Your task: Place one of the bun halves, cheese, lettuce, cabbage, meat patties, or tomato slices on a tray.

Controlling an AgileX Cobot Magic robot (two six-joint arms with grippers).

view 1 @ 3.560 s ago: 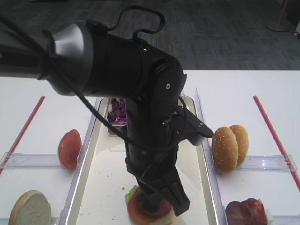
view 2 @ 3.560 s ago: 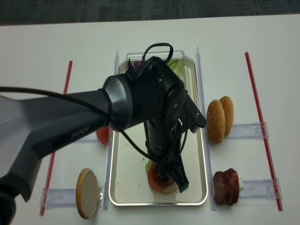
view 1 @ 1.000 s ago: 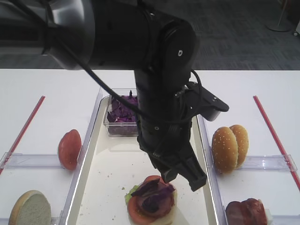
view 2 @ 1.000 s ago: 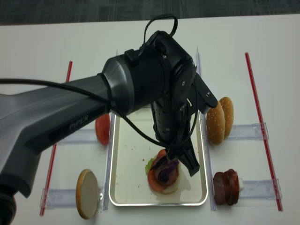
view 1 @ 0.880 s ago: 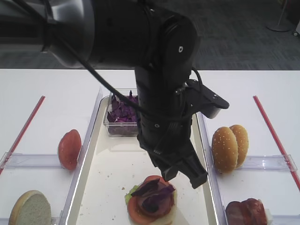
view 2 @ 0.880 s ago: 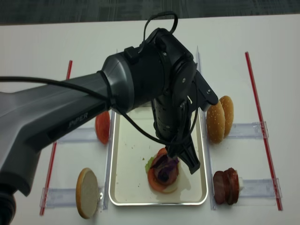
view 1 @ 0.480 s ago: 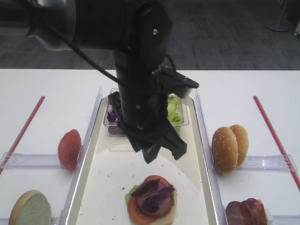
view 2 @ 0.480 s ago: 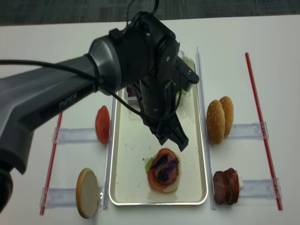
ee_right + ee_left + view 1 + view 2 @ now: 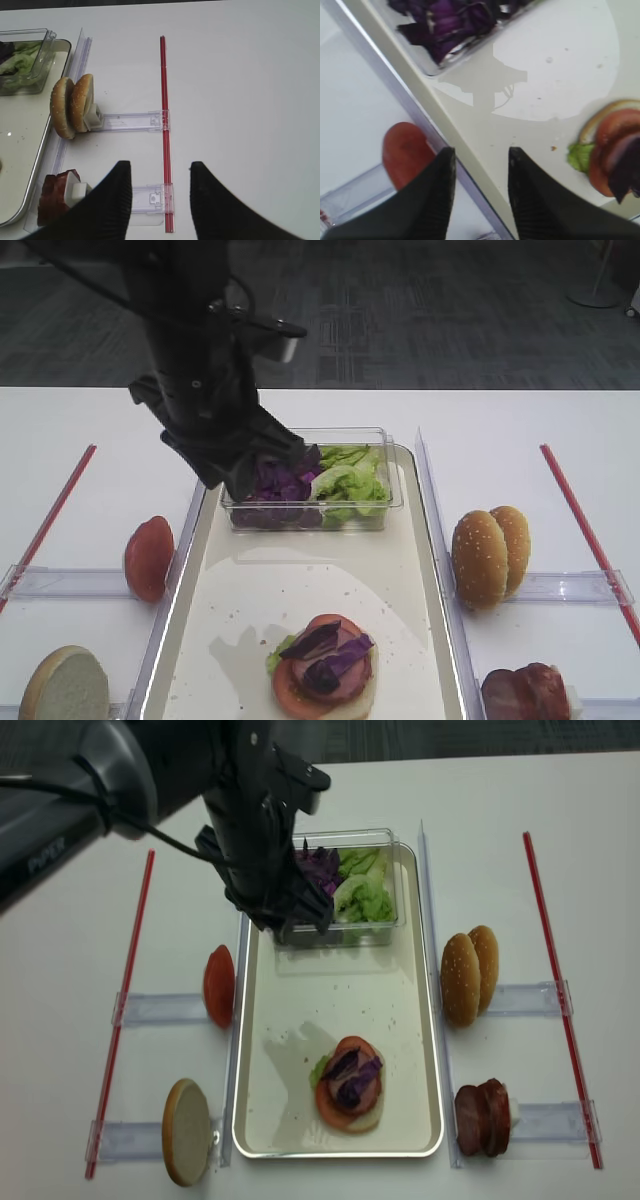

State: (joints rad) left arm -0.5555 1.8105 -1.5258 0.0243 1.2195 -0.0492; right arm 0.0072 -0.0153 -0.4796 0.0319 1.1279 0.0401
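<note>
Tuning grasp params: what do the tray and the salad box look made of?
Tray: cream, glossy, with a bright reflective raised rim; looks like enamelled or coated metal, though hard plastic is possible. Salad box: clear thin rigid plastic, since the cabbage and lettuce show straight through its walls.

Bright even overhead light, soft shadows, left wrist view blurred.

2 high cams, front-angled & top-down, share the tray (image 9: 190, 570); wrist cams look down past own jaws.
</note>
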